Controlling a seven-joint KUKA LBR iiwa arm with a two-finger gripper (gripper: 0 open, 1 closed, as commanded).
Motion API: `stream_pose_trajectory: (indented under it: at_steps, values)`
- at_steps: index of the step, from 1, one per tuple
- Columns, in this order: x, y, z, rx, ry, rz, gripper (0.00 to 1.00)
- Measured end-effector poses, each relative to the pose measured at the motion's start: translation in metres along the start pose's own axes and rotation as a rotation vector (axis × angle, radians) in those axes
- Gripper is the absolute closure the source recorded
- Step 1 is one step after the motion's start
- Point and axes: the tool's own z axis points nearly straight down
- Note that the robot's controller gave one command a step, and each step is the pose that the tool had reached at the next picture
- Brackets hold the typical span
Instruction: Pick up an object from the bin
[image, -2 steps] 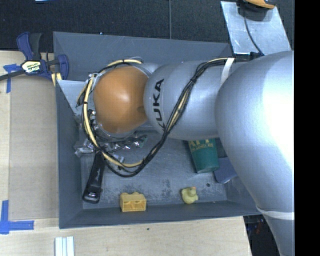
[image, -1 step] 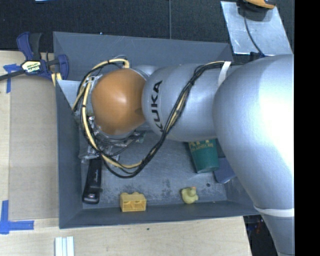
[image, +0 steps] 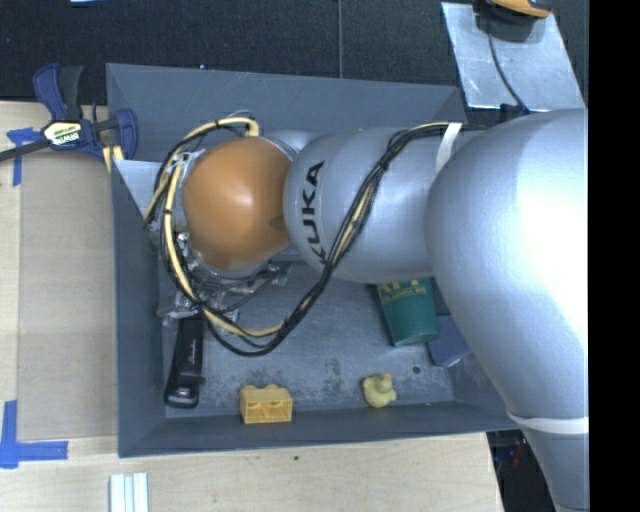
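The gripper (image: 200, 298) hangs low in the left part of the bin (image: 330, 365), under the orange cover (image: 232, 205) of the wrist. That cover hides its jaws from above, so I cannot tell whether it is released, clenched or grasping something.

The nearest thing is a black long thing (image: 185, 362), which lies along the left wall (image: 135, 320) with its far end just beside the gripper. This is probably the thing to pick. A yellow block (image: 265, 403) and a small yellow duck (image: 378, 390) lie at the near wall, and a green cup (image: 408, 310) lies to the right, partly under the arm (image: 400, 210).

I think the main danger is the wall. The black thing is so close to it that the gripper may strike the metal, or may only push the thing against it and slide off. A long thing taken by one end may also tip and fall when it is lifted. The cables (image: 262, 335) hang in a loose loop low over the floor, and they could catch the black thing and drag it
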Motion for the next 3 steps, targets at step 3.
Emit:
stream_pose_trajectory:
  at_steps: [3]
  values:
    - [0.001, 0.001, -0.051, -0.003, 0.002, 0.004, 1.0]
